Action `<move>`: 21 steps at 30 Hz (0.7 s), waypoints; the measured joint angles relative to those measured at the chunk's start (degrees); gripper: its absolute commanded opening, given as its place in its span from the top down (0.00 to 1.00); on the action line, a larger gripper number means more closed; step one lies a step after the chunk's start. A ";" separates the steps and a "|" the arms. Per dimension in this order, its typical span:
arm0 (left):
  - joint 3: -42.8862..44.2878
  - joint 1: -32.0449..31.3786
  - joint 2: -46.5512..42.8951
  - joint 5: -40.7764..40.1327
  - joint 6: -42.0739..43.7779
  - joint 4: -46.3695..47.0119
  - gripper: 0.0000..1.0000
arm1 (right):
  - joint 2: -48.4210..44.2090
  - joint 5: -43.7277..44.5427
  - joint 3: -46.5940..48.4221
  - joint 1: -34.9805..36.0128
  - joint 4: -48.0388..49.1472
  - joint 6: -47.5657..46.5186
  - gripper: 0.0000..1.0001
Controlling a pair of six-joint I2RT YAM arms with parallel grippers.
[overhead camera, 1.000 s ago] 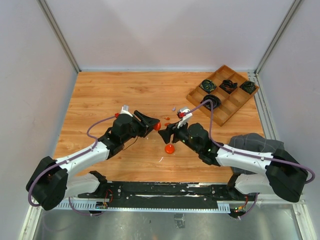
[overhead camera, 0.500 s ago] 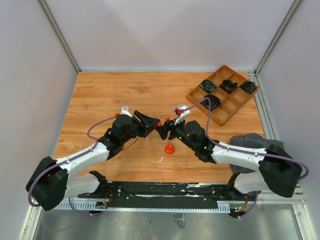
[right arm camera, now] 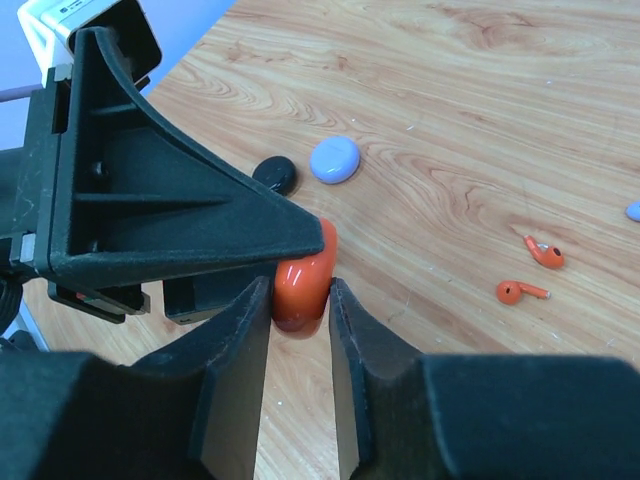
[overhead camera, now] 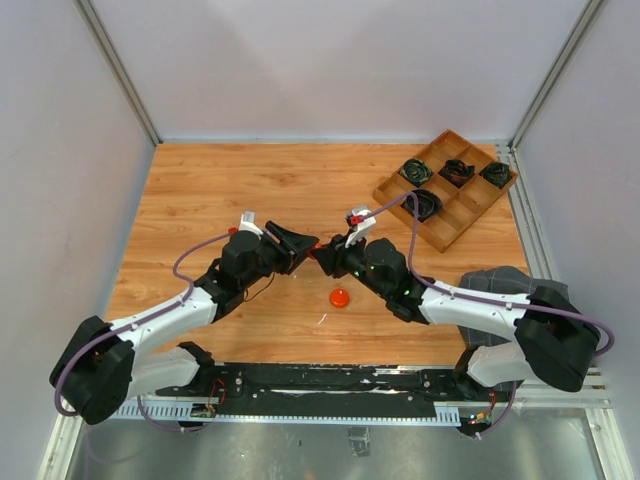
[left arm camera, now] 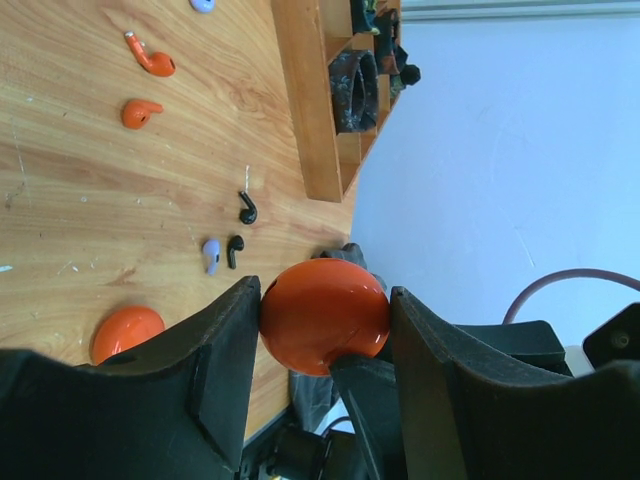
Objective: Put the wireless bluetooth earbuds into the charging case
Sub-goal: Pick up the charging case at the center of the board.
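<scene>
A round orange charging case (left arm camera: pixel 323 315) sits between the fingers of my left gripper (left arm camera: pixel 325 300), which is shut on it and holds it above the table. My right gripper (right arm camera: pixel 298 290) faces it and has its two fingers pressed on the sides of the same case (right arm camera: pixel 300 280). In the top view the two grippers (overhead camera: pixel 305 243) (overhead camera: pixel 322 256) meet at the table's middle. Earbuds lie loose on the wood: two orange (left arm camera: pixel 152 60) (left arm camera: pixel 140 112), two black (left arm camera: pixel 247 208) (left arm camera: pixel 234 250), two lilac (left arm camera: pixel 211 255).
An orange disc (overhead camera: pixel 340 297) lies on the table just in front of the grippers. A lilac disc (right arm camera: pixel 335 160) and a black disc (right arm camera: pixel 273 173) lie nearby. A wooden tray (overhead camera: pixel 480 212) with coiled black cables stands at the back right. A grey cloth (overhead camera: pixel 505 283) lies at the right.
My right gripper has moved left and away from the orange disc on the table, up to the case in my left gripper, and now has its fingers on it. The left arm has barely moved.
</scene>
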 measured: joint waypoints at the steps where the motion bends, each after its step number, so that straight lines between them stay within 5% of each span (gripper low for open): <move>1: -0.07 0.00 -0.02 0.04 0.00 0.20 0.64 | 0.00 -0.13 0.22 0.02 -0.33 0.11 0.79; 17: -3.69 -0.02 -8.33 1.99 15.91 7.08 0.21 | -7.08 -3.17 4.02 -1.01 -14.38 -3.28 0.89; 21: -3.69 -0.02 -12.57 2.29 22.58 6.97 0.18 | -9.44 -5.90 5.60 -3.02 -20.33 -6.43 0.90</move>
